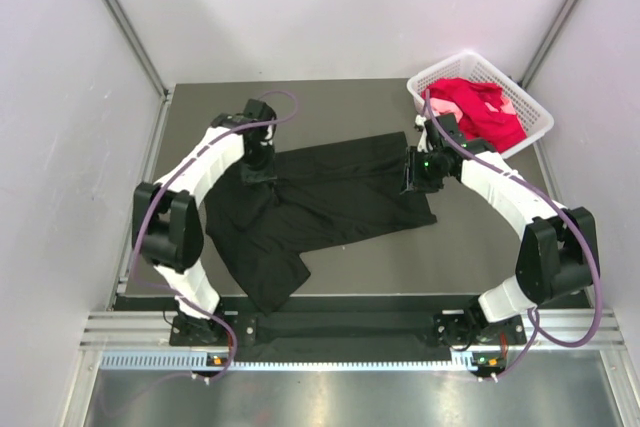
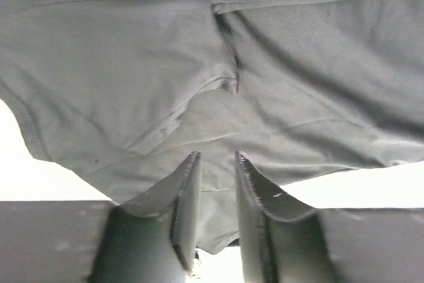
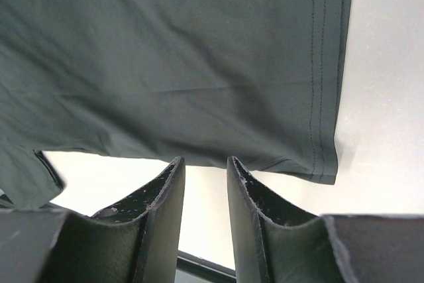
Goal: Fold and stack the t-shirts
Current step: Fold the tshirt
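The large black t-shirt point(image 1: 330, 202) lies spread and rumpled across the middle of the table. My left gripper point(image 1: 262, 172) is over its left end, by a sleeve. In the left wrist view the gripper point(image 2: 216, 155) is a little open, with wrinkled black fabric point(image 2: 132, 64) under and between the fingers. My right gripper point(image 1: 418, 175) is at the shirt's right end. In the right wrist view the gripper point(image 3: 204, 159) is a little open and empty, just off the hemmed edge point(image 3: 324, 97). The red shirt point(image 1: 480, 107) and the pink shirt point(image 1: 508, 107) lie in the basket.
The white lattice basket point(image 1: 540, 112) stands at the back right corner of the dark table point(image 1: 480, 247). Grey walls close in the left, right and back. A metal rail point(image 1: 330, 337) runs along the near edge by the arm bases.
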Controlling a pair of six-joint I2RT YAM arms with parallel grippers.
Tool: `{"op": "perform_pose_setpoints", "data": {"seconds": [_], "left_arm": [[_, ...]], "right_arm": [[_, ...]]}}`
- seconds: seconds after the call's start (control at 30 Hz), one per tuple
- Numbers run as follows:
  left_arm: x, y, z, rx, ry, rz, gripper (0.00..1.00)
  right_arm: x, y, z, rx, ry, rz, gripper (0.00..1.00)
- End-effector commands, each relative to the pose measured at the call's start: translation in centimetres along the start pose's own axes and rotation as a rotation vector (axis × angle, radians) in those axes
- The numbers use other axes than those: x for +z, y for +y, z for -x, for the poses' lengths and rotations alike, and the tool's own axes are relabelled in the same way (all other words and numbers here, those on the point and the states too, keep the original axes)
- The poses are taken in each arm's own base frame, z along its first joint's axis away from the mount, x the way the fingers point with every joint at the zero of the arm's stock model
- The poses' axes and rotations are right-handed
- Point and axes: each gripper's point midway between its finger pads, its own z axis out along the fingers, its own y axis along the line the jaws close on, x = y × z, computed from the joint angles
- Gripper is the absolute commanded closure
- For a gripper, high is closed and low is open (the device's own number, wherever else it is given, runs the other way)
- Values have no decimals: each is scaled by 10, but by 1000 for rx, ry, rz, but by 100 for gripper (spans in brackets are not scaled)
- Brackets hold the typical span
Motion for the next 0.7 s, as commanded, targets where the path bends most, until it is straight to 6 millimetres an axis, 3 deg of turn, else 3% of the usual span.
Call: {"op": "perform_pose_setpoints", "data": {"seconds": [0.0, 0.1, 0.3, 0.37, 0.47, 0.5, 0.57, 0.63, 0.67], "left_arm": [[-4, 12, 4, -46, -24, -24, 69], [15, 15, -3, -66, 46, -27, 78], [69, 39, -26, -54, 146, 73, 80], [76, 42, -32, -57, 165, 75, 81], [62, 43, -34, -72, 141, 70, 78], [44, 41, -30, -97, 92, 59, 70], [10, 39, -26, -159, 9, 38, 63], [-9, 39, -36, -204, -19, 22, 53], [-29, 37, -37, -256, -73, -1, 52]], "right_arm": [[2, 3, 9, 6, -30, 20, 68], [1, 4, 9, 3, -29, 22, 68], [-2, 1, 7, 0, -35, 9, 68], [-3, -1, 7, -1, -38, 1, 68], [-6, -1, 6, -3, -35, 0, 68], [-6, -1, 5, -2, -33, -3, 68], [-5, -5, -1, 4, -16, -18, 68], [-1, -10, -11, 5, 14, -33, 67], [1, -13, -15, 10, 29, -40, 67]]}}
